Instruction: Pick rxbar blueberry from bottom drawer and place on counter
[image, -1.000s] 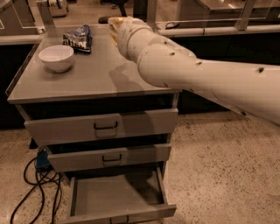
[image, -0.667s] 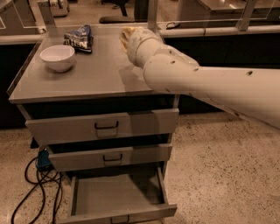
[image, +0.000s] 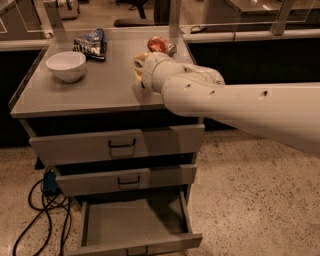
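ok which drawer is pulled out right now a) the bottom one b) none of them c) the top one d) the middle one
a: only the bottom drawer stands pulled out, with its floor in view. The gripper is up over the counter, beside the red can.

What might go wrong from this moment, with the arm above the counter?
1. The gripper hangs over the counter, right beside the red soda can; a sideways move may set the can rolling.
2. The bottom drawer stands open, and its visible part shows no rxbar blueberry; the bar may be hidden or lost.
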